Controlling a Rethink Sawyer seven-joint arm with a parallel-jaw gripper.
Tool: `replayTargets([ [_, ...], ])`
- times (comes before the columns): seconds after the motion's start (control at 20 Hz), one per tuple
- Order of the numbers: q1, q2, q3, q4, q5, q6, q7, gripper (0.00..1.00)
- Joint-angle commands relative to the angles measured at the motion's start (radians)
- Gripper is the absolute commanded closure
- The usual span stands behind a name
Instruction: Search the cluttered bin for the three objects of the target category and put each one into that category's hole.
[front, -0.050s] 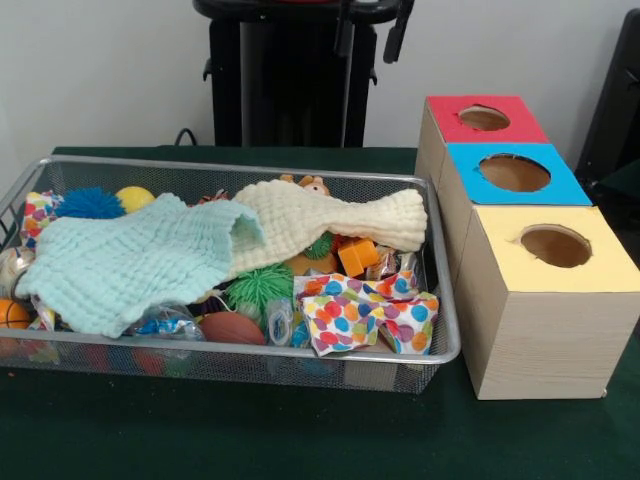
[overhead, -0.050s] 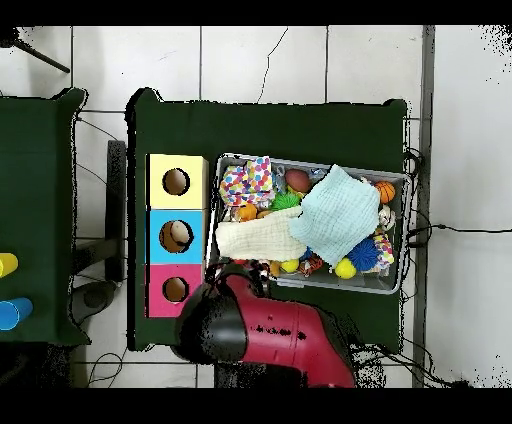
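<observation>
Sitting on the dark green table (front, -0.050s: 250, 430), the wire bin (front, -0.050s: 445, 352) is full of clutter. A mint cloth (front, -0.050s: 130, 260) drapes over its left half in the front view, and a cream cloth (front, -0.050s: 330, 215) lies across the middle, overlapped by the mint one. A polka-dot cloth (front, -0.050s: 365, 310) is bunched at the near right corner.

Toys poke out around the cloths:
- blue spiky ball (front, -0.050s: 90, 203) touching a yellow ball (front, -0.050s: 135, 197) at the far left
- green spiky ball (front, -0.050s: 260, 287) and orange block (front, -0.050s: 357, 257) mid-bin
- brown football (front, -0.050s: 232, 328) at the near wall
- small basketball (front, -0.050s: 12, 313) at the left edge

Which toys belong to the target category can't be told.

Three boxes with holes stand in a row just beside the bin: red box (front, -0.050s: 485, 120), blue box (front, -0.050s: 515, 173), yellow box (front, -0.050s: 555, 245). Overhead, something pale shows inside the blue hole.

The arm (overhead, -0.050s: 290, 335) is drawn back off the bin. The gripper (front, -0.050s: 372, 25) barely shows at the top edge, but I can tell it is spread.
</observation>
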Motion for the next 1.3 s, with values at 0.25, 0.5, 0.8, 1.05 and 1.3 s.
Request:
replayTargets([
  [0.25, -0.011, 0.161, 0.008, -0.099, 0.007, -0.209, 0.202, 0.00],
  [0.5, -0.020, 0.209, 0.018, -0.103, 0.014, -0.263, 0.193, 0.00],
  [0.8, -0.028, 0.261, 0.017, -0.120, 0.016, -0.355, 0.197, 0.00],
  [1.05, -0.049, 0.300, 0.036, -0.145, 0.017, -0.422, 0.192, 0.00],
  [1.3, -0.047, 0.322, 0.033, -0.154, 0.026, -0.475, 0.197, 0.00],
])
